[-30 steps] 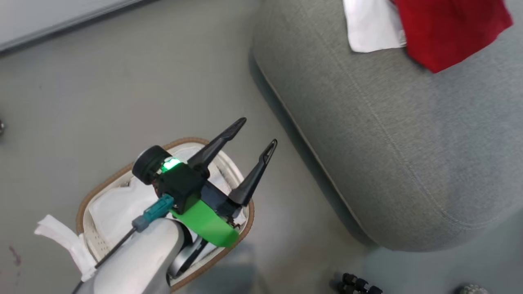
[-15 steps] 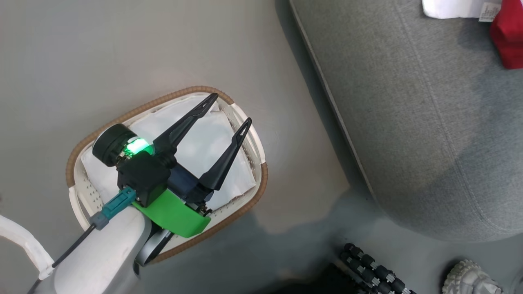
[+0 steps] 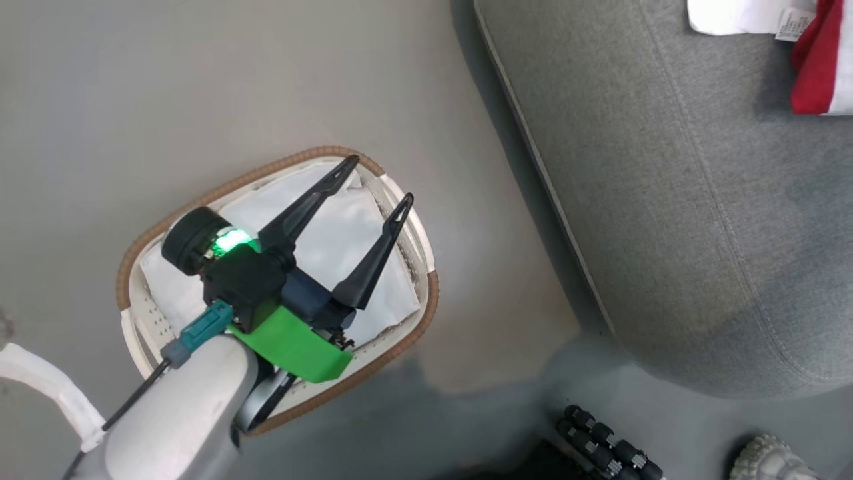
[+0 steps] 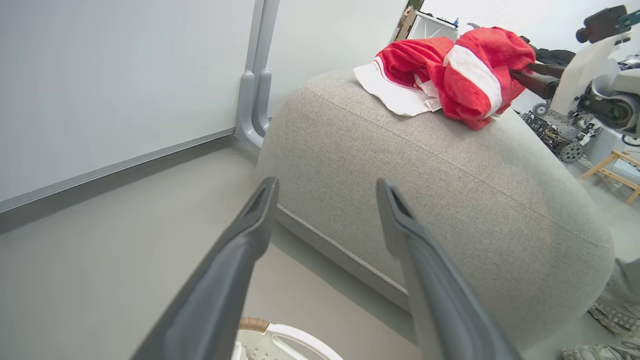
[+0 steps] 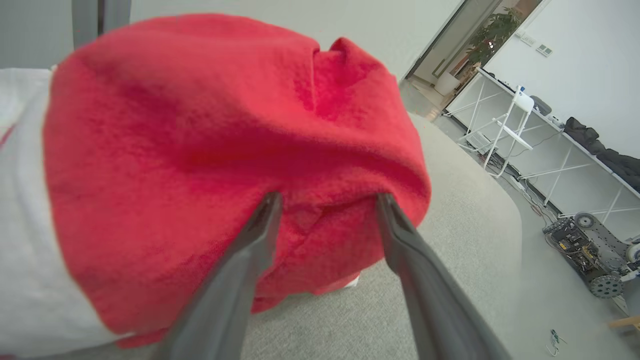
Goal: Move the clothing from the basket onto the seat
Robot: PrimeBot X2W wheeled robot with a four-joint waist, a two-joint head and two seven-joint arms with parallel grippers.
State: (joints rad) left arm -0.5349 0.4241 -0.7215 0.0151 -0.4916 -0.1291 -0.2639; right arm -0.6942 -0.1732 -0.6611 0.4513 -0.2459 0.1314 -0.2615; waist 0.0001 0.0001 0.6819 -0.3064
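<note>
2 dark fingers of the left gripper [image 3: 380,179] are spread wide, with nothing held between them and nothing touched. This gripper is poised above the basket [image 3: 421,250], which is set on the floor [image 3: 200,87] just beside the seat [image 3: 666,200], off its rounded edge with the stitched seam. A white liner sheet [image 3: 346,247] is seen lying flat inside the basket, and no red fabric is seen in it.

The clothing [image 4: 450,70] is heaped on top of the seat, toward the end away from the basket. A white panel [image 4: 395,95] with a small label is spread flat on the seat, touching the red heap, and a white band is wrapped across the red folds.

The right gripper [image 5: 328,197] is also released: its 2 fingers are held well apart, and only their tips are pressed into the near side of the red bundle. The fabric is not pinched between them. The bundle is rested on the seat, with grey upholstery visible directly beneath the fingers.
</note>
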